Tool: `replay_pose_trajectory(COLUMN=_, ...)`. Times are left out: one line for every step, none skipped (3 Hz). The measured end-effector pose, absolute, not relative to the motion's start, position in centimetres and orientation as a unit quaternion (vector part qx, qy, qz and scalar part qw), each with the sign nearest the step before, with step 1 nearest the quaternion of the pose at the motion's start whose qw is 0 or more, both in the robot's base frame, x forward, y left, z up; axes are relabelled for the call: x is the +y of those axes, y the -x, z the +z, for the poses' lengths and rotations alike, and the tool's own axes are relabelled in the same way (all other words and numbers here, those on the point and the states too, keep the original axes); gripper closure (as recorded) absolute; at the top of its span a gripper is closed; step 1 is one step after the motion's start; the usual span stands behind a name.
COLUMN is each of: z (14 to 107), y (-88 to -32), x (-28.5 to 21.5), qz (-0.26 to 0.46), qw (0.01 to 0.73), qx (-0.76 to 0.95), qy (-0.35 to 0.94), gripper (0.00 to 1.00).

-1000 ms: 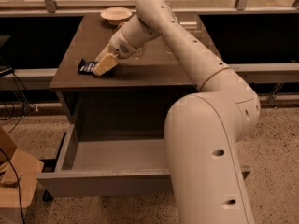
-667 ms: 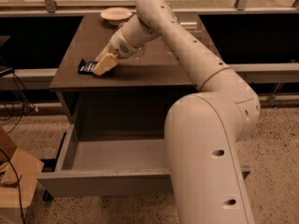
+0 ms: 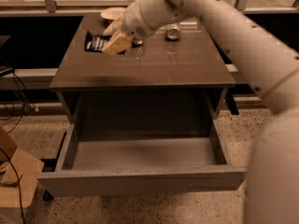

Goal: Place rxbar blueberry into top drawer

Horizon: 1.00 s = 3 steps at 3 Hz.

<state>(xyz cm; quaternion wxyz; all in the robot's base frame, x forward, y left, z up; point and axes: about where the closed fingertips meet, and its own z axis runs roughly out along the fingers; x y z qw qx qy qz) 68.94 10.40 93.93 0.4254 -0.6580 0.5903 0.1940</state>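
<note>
Viewpoint is unchanged. Gripper (image 3: 117, 43) holds the rxbar blueberry (image 3: 95, 42) above the counter (image 3: 154, 69). Likely the lifting step; next, carry it toward the open top drawer (image 3: 140, 181) below.

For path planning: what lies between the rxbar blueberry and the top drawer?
Only bare tabletop, as the camera view shows. The gripper is over one end of the rxbar blueberry; the top drawer stands open below.

Cream-white rounded arm (image 3: 219, 13), small dark screw holes, yellowish hand (image 3: 116, 43) over table (image 3: 163, 69).
</note>
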Motion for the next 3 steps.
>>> replay_pose_trajectory(z=97.1, y=-67.0, x=9.2, qz=0.165, qw=0.457, qx=0.583, qy=0.651, gripper=1.00)
replay_pose_trajectory(z=93.6, y=-66.9, x=8.6, qz=0.188, qw=0.418, qx=0.612, qy=0.644, gripper=1.00)
replay_pose_trajectory(z=91.9, y=-65.3, x=7.5, qz=0.193, qw=0.390, qx=0.633, qy=0.640, gripper=1.00)
